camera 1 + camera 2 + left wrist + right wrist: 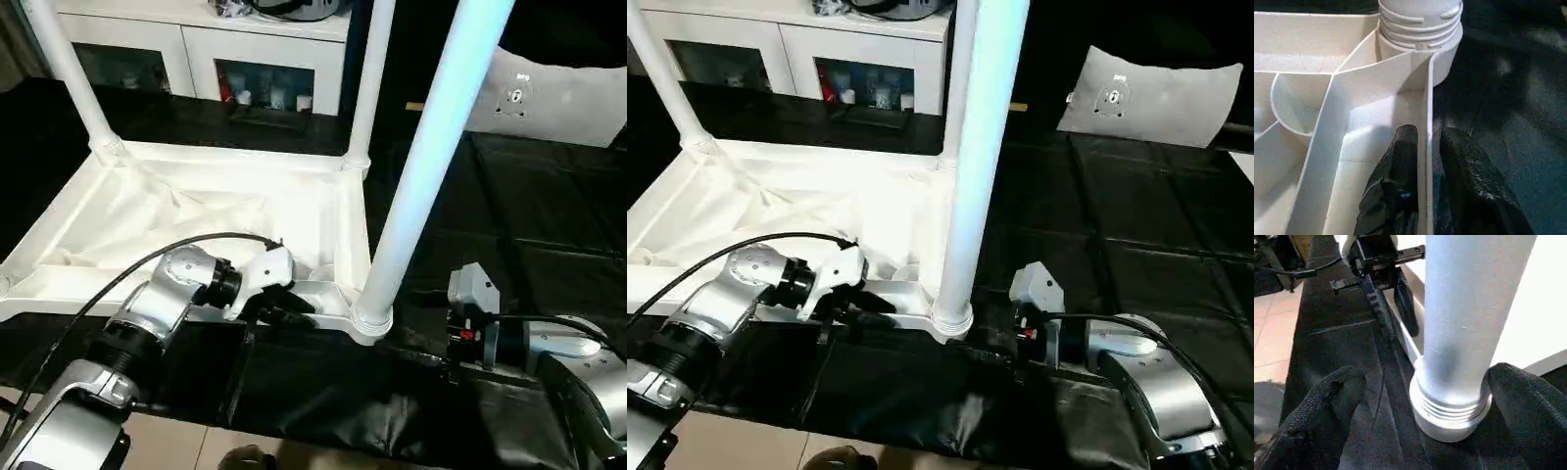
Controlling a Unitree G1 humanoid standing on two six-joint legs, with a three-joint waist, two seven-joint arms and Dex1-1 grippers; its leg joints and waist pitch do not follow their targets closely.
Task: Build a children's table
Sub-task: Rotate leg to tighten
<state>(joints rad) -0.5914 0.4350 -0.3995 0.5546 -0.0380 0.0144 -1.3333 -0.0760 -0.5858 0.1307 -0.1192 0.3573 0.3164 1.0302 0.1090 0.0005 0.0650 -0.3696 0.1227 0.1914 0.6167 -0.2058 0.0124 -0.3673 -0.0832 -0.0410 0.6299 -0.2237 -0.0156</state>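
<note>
On black mat (pixel 549 215): table top (pixel 196 211) inverted; near leg (pixel 421 166) upright, seemingly unseated.

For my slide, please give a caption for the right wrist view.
Open right gripper flanks the base of a table leg at its corner socket; left gripper straddles the tabletop rim.

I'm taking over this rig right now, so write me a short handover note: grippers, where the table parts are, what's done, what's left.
Left gripper: fingers straddle the near side wall of the white plastic square tabletop, one finger on each side.
Right gripper: open wide around the base of the near white tubular leg, fingers apart from it.
The tabletop lies underside up on the black mat-covered workbench.
Done: the two far legs stand in corner sockets.
Left: near leg's threads still show; the fourth corner can't be seen.
</note>
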